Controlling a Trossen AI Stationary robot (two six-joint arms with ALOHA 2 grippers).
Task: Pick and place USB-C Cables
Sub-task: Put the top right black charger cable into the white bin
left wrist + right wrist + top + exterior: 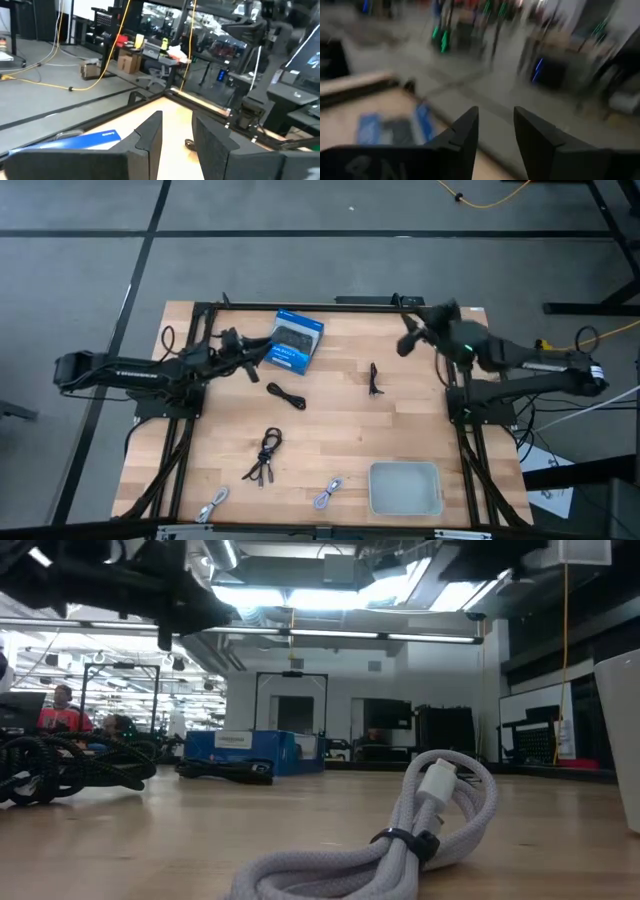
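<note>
From my seat the five cables are all loose on the table. The closest light grey cable (400, 835) has a woven, rope-like jacket, folded into a fat loop and cinched by a dark strap, with a pale plug poking out on top. It lies near the front edge just beside the tray (405, 488), which is a shallow rounded-corner rectangle in pale grey. A second grey cable (212, 503) sits at the front left corner. The knotted black cable (265, 454) lies mid-table toward the left, looking braided and tangled. Another black cable (285, 394) is a thin curl just in front of the blue box (292, 340), a flat carton with a dark printed panel. The last black cable (373, 378) is a short thin bundle right of center.

The table (400, 430) is light wood planks with a visible grain, framed by black rails. Beyond it is grey floor, ceiling strip lights, shelving and a person at a desk far off.

The left gripper (177, 137) hovers over the back left near the box, its fingers slightly parted and empty. The right gripper (496, 132) is up at the back right corner, also a narrow gap, nothing in it.
</note>
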